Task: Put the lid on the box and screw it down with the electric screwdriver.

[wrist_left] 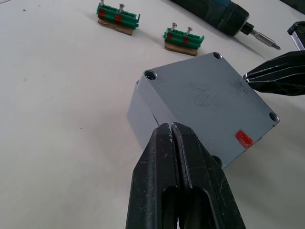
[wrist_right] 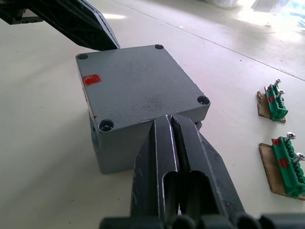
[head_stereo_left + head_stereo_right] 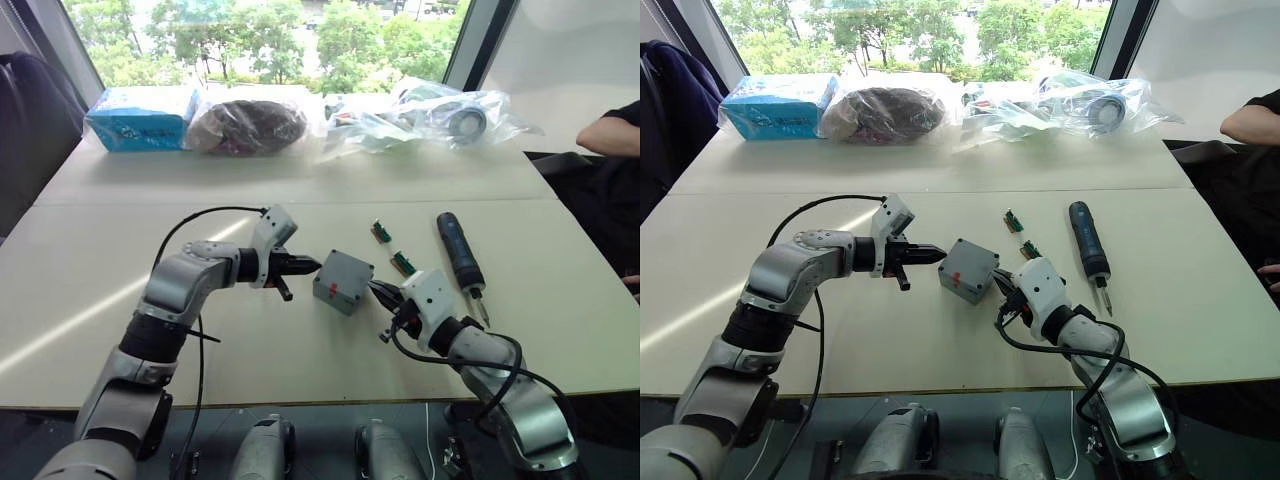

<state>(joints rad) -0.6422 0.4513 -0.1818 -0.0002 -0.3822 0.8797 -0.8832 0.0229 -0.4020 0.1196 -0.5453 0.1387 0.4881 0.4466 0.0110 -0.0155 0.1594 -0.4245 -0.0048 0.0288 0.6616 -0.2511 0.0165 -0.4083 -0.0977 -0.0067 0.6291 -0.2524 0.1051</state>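
Note:
The grey box [image 3: 340,290] stands tilted on the table's middle with the lid [image 1: 209,105] sitting on top of it. The lid has a screw hole at each corner and a red mark. My left gripper [image 3: 310,265] is shut with nothing in it, and its tip rests against the box's left edge. My right gripper [image 2: 169,118] is shut and empty too, its tip against the opposite edge. The black electric screwdriver [image 3: 460,252] lies on the table to the right of the box, beyond my right gripper, with its bit pointing toward me.
Two small green terminal blocks [image 3: 381,232] [image 3: 403,264] lie between the box and the screwdriver. A blue carton [image 3: 140,118] and several plastic bags [image 3: 250,125] line the far table edge. A person's arm [image 3: 610,130] shows at the far right.

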